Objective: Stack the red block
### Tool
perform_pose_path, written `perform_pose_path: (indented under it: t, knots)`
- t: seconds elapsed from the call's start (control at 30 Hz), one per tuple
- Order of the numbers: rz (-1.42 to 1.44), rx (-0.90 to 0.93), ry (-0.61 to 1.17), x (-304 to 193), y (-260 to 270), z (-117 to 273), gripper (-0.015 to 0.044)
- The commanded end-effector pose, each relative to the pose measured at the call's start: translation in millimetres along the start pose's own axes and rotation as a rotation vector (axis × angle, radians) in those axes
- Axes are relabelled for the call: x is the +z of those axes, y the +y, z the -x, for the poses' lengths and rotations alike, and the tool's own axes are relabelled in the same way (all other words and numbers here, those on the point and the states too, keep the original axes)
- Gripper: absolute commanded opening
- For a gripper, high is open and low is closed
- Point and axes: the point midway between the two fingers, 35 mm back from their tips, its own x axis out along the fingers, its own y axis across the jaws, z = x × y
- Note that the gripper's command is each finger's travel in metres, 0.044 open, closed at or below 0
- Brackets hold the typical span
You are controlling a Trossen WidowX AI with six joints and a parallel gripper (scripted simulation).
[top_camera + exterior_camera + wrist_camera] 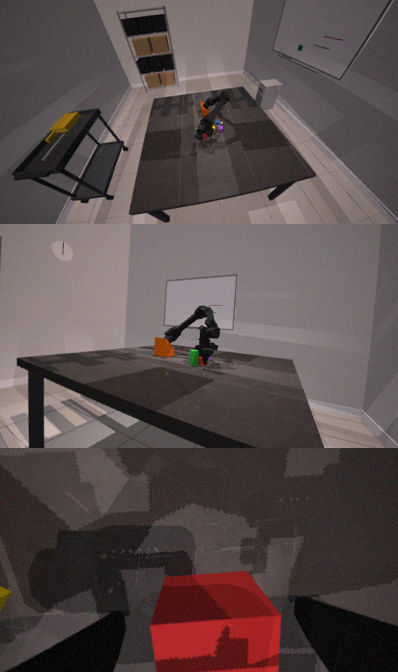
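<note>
1. The gripper [207,643] is seen from the wrist view as two dark fingers spread wide, one low at each side of the picture, with nothing clamped between them.
2. The small red cube block [216,620] is set on the dark table top [246,404], directly between the two fingers and roughly centred in the gap; clear space shows on both its flanks, so neither finger is touching it.
3. The coming move is judged to turn on this one relation: the block lies straight ahead of and below the tool, its side faces turned towards the fingers, so a short descent and a closing of the jaws should be enough, with no sideways shift called for.
4. The cube has no long axis, so only squareness to the fingers matters; it appears slightly turned.
5. In the exterior view, the red block [201,361] is found near the middle of the table top, towards its far edge, just beside the upright green block tower [194,357]; whether they touch cannot be told.
6. The grasp is judged not yet made, and the lift onto the tower is still to come.
7. The tower's closeness is judged the risk: a finger could brush it.
</note>
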Motion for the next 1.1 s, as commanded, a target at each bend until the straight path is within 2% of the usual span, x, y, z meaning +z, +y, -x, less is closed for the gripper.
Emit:
perform_pose_path:
  t: [0.0,0.23,0.43,0.6,1.07]
  knots:
    - [-0.006,0.002,-0.004,0,1,0,0.0361]
    - [-0.006,0.002,-0.004,0,1,0,0.0177]
    - [-0.006,0.002,-0.004,0,1,0,0.0138]
    - [-0.006,0.001,-0.003,0,0,15,0.0006]
    - [-0.006,0.0,0.0,-1,-1,82,0.0]
